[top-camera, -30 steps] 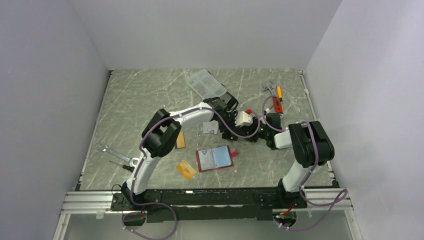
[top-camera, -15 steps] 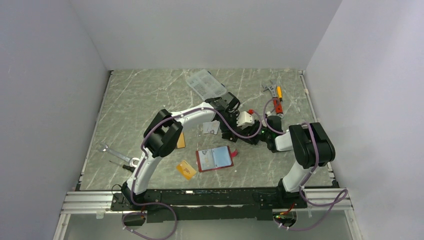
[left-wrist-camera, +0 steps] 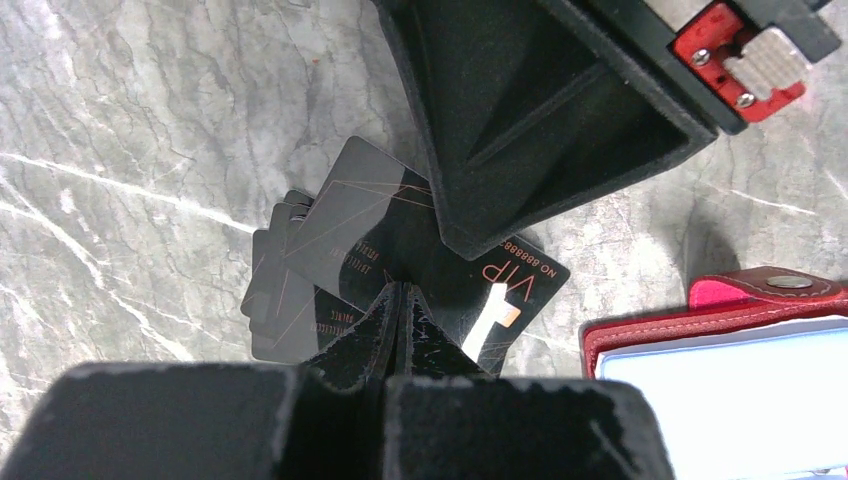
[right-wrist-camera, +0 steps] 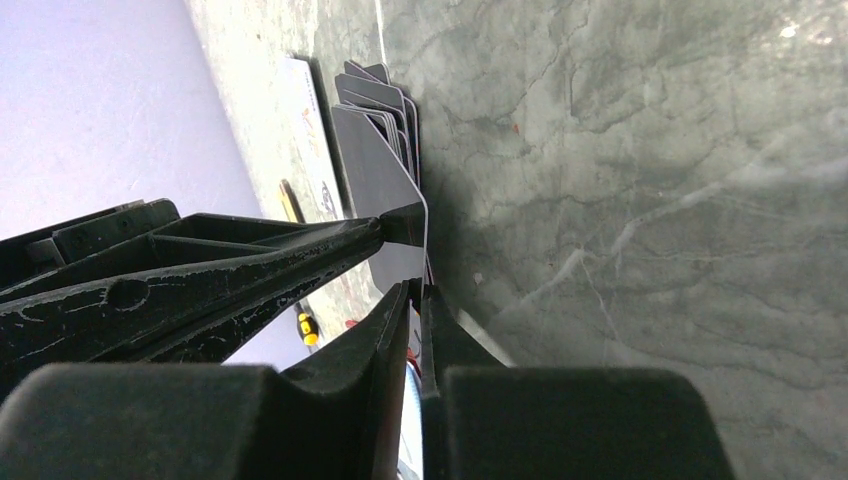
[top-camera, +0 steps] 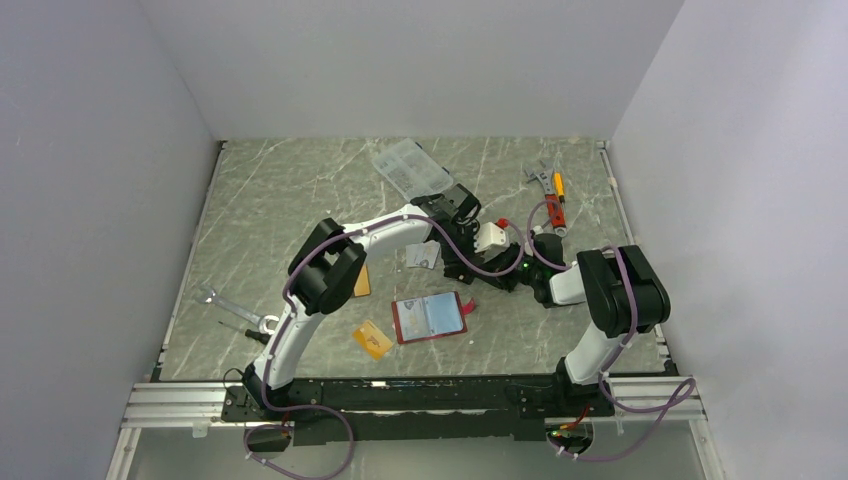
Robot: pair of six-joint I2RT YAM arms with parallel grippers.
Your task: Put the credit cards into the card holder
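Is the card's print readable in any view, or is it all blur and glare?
Left wrist: card sharp, VIP lettering readable; left gripper up close is a soft black mass; holder interior washed out. Right wrist: card nearly edge-on, plain grey face. Top: too small to tell.

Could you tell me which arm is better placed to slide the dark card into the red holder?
Probably the left: its gripper touches the dark card, and the open red holder lies just beside it.
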